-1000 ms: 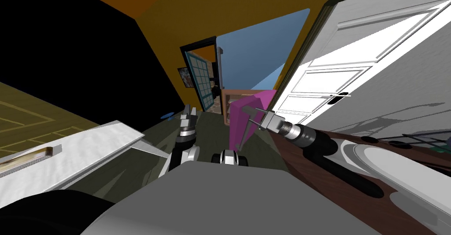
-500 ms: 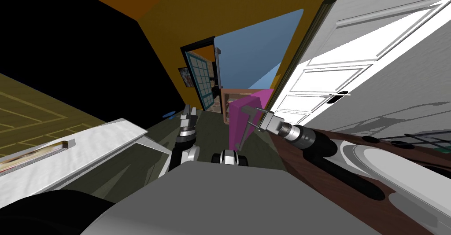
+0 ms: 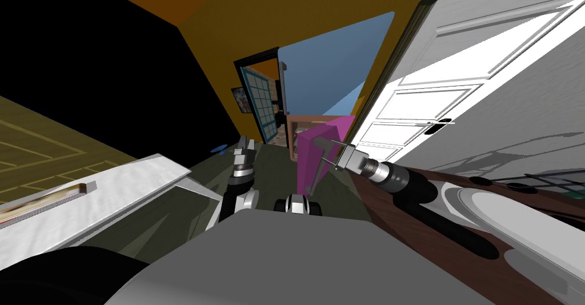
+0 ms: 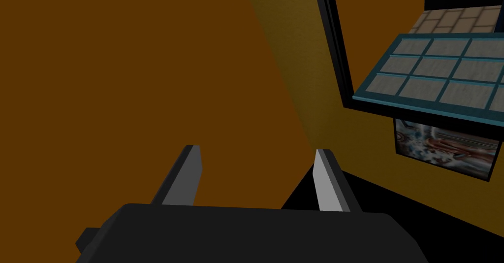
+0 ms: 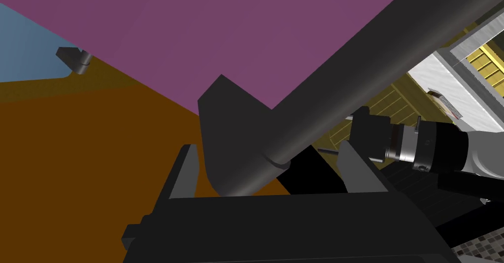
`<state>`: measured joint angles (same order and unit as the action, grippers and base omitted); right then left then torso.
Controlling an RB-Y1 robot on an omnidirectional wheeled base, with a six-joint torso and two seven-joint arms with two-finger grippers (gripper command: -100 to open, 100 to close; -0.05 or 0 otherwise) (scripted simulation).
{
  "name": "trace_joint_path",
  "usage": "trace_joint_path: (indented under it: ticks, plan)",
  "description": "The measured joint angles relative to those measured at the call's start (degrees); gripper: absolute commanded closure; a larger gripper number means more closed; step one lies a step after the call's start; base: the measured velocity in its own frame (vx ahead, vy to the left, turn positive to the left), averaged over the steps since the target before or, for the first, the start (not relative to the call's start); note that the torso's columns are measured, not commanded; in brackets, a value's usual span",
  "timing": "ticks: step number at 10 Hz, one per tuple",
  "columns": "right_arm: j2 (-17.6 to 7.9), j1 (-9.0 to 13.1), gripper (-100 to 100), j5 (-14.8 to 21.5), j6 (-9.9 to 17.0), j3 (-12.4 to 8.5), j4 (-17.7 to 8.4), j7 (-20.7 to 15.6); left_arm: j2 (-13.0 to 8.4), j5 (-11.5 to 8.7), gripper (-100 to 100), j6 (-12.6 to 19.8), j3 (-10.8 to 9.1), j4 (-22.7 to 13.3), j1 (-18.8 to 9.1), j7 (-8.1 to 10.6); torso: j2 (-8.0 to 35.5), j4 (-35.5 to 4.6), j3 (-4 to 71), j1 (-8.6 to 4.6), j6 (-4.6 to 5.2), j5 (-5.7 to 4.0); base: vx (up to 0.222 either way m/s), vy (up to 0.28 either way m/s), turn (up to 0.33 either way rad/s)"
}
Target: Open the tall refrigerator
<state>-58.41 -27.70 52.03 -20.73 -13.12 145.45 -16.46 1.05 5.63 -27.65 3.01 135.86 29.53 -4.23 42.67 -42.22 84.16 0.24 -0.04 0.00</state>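
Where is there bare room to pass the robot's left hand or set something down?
Free: the white counter on the left, and the floor strip between the left gripper and magenta refrigerator. Crowded: its dark handle, which the right gripper straddles, jaws open.

— What is the room like?
— Ochre-orange walls [image 3: 320, 16], with a black area [image 3: 85, 73] off to the left and a pale blue panel [image 3: 325, 73] set in the far wall.
— Any doors?
— A white panelled door [image 3: 434, 101] with a dark handle [image 3: 439, 125] on the right. Farther off, a teal-framed glazed door [image 3: 260, 101] stands open in a black frame, a small picture [image 3: 241, 100] just beside it.
— Furniture?
— A wooden-framed unit [image 3: 292, 130] below the blue panel, a white slab [image 3: 114, 187] at left, a dark brown wooden top [image 3: 434, 239] at right. The floor [image 3: 268, 164] is dark olive.
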Motion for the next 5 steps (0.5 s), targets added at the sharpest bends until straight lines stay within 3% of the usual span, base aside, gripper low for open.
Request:
trace_joint_path:
  ticks: [2, 5]
  plan:
    - [0.70, 0.47, 100, -0.02, -0.53, 0.50, 0.44, -0.65, -0.02, 0.00, 0, 0.00, -0.01, -0.01, -0.01, 0.00, 0.25, -0.06, -0.17, -0.47, 0.02, -0.17, -0.126, -0.222, 0.155]
    - [1.18, 0.34, 100, -0.23, -1.89, 0.94, 1.32, -1.24, -0.01, 0.00, 0, 0.00, -0.01, 0.00, -0.01, 0.00, 0.58, -0.26, -0.42, -0.06, 0.21, -0.04, -0.133, -0.186, 0.093]
